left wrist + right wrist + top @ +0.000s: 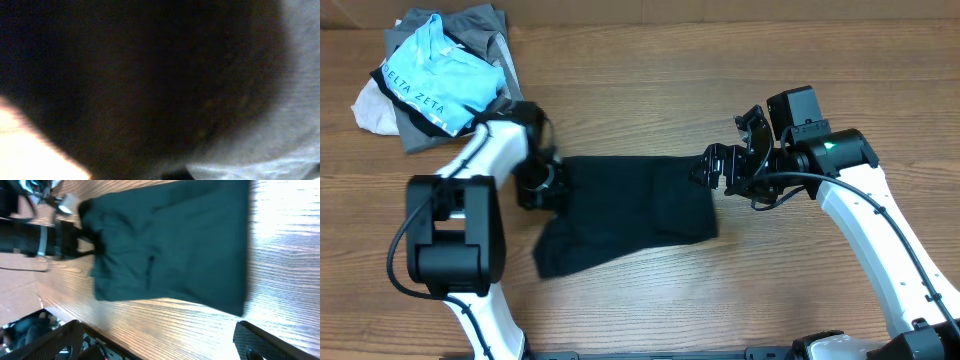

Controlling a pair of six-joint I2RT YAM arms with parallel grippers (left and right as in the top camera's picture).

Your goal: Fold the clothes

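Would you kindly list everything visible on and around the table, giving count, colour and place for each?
black T-shirt: one, black, middle of the table, partly folded
light blue shirt: one, light blue with dark lettering, on top of the pile at the far left corner
grey garments: number unclear, grey, under and behind the blue shirt
white garment: one, white, at the pile's left edge
table: one, brown wood grain, beneath everything
left arm: one, white and black, left of the T-shirt
right arm: one, white and black, right of the T-shirt
left fingers: one pair, black, closed on the T-shirt's left edge
right fingers: one pair, black, open at the T-shirt's right edge
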